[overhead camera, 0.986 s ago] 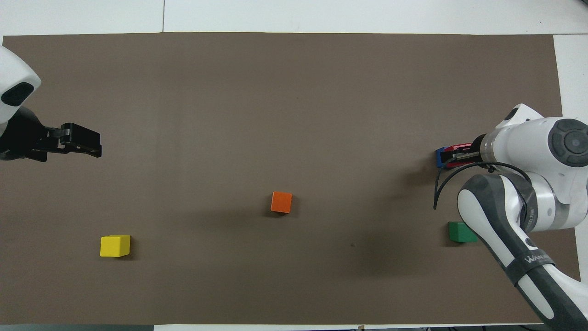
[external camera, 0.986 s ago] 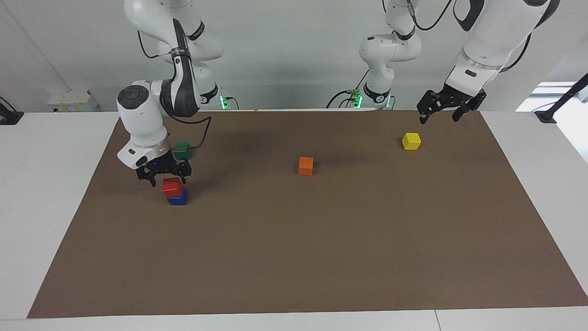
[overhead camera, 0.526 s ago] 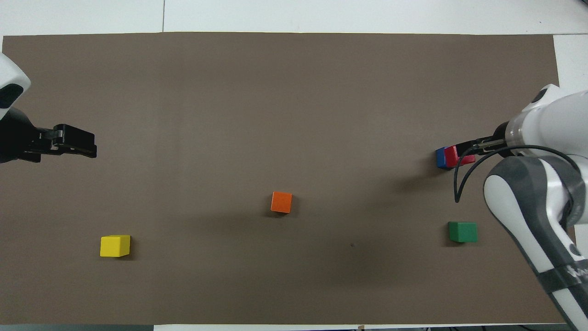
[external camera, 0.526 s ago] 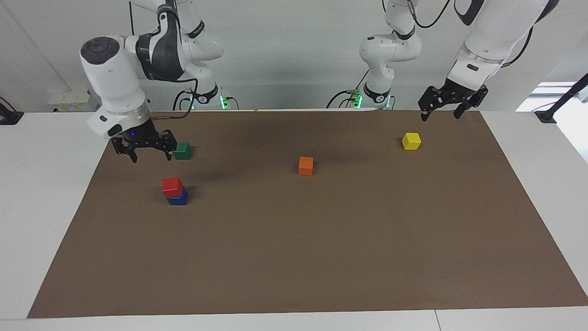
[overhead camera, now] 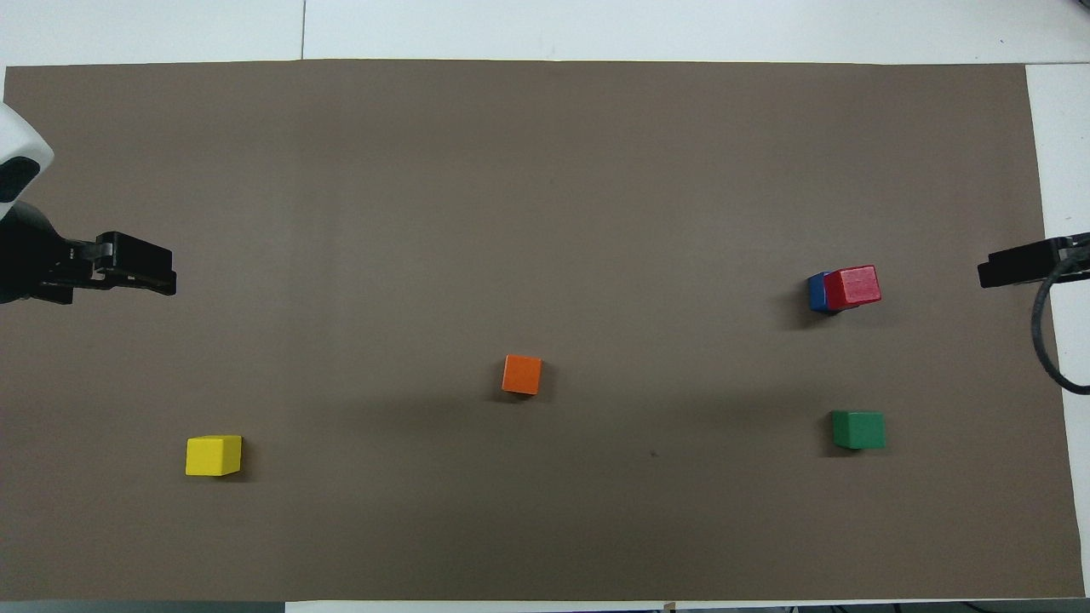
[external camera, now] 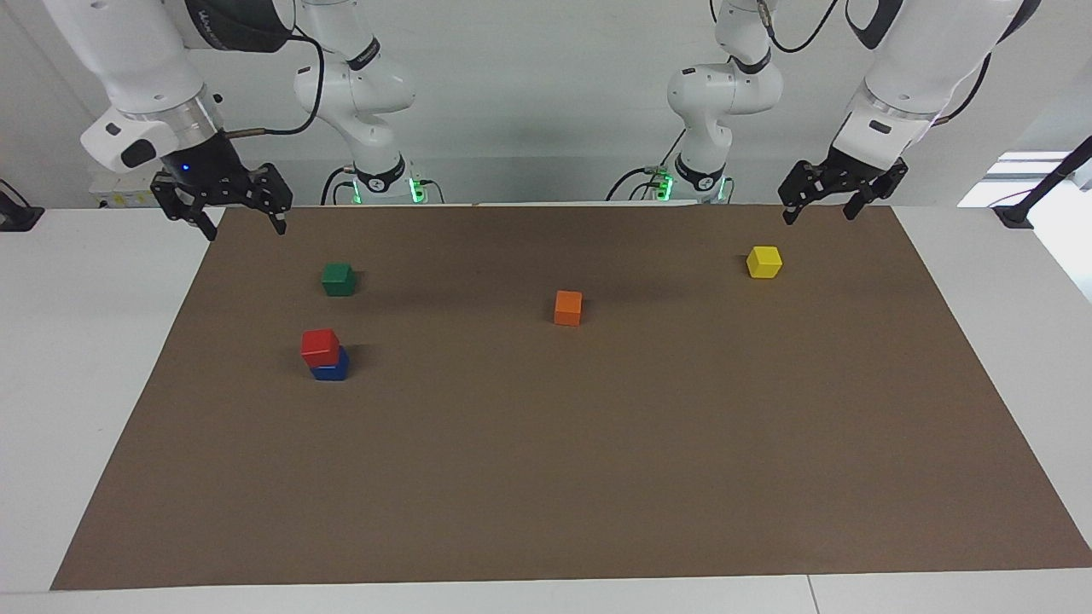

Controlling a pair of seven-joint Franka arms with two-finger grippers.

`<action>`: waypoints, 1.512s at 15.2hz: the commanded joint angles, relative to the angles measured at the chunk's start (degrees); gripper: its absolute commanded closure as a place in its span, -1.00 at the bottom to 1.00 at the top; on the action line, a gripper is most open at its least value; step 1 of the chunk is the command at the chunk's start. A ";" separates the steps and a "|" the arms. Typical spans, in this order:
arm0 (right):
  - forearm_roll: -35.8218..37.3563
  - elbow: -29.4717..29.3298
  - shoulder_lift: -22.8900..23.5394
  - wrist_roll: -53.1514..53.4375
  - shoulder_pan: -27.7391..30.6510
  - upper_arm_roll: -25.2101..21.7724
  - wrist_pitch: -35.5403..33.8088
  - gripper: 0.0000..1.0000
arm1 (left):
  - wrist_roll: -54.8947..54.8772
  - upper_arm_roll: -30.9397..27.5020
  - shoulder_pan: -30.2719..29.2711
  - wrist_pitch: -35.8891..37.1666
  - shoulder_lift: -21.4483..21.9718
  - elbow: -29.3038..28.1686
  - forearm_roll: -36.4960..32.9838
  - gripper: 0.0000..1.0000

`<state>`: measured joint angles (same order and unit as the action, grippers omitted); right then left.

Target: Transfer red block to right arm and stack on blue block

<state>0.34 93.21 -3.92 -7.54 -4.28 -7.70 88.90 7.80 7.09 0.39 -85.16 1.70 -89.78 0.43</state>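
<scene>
Nearest the robots, the left gripper [external camera: 817, 211] and right gripper [external camera: 241, 223] hang raised by the middle of the brown mat's [external camera: 597, 477] left and right edges, fingers apart, holding nothing. Farther out lie the yellow cube [external camera: 763, 261], green cube [external camera: 338, 279] and orange cube [external camera: 567, 307]. Farthest, the red block [external camera: 320, 346] sits on the blue block [external camera: 333, 368], toward the right arm's end.

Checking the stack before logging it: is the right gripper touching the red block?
No: the right gripper hangs open by the middle of the mat's right edge, apart from the red block.
</scene>
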 commanded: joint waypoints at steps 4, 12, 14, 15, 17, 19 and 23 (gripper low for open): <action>-0.52 -10.13 4.34 -4.94 4.45 1.46 -9.34 -1.00 | -0.24 -0.41 0.05 0.61 1.55 -1.45 0.80 -1.00; 0.54 -3.39 3.12 -4.33 5.24 3.05 -1.19 -1.00 | -0.25 -0.49 0.05 0.52 1.55 -1.45 0.80 -1.00; 0.54 -3.39 3.56 -4.15 5.07 3.13 -0.83 -1.00 | -0.24 -0.49 0.05 0.52 1.55 -1.45 0.80 -1.00; 0.54 -3.39 3.56 -4.15 5.07 3.05 -0.92 -1.00 | -0.33 -0.49 0.05 0.52 1.55 -1.45 0.80 -1.00; 0.54 -3.39 3.56 -4.15 4.98 3.04 -1.18 -1.00 | -0.33 -0.49 0.05 0.52 1.55 -1.45 0.80 -1.00; 0.63 -3.65 3.56 -4.06 5.07 3.04 -1.36 -1.00 | -0.24 -0.49 0.05 0.61 1.55 -1.45 0.80 -1.00; 1.77 -3.56 3.56 -3.98 4.98 3.04 -1.18 -1.00 | -0.33 -0.49 0.05 0.61 1.55 -1.45 0.80 -1.00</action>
<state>1.29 88.94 0.17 -11.12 -0.21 -5.43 86.91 7.80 7.04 0.39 -84.95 1.72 -89.78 0.43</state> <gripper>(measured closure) 0.000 0.000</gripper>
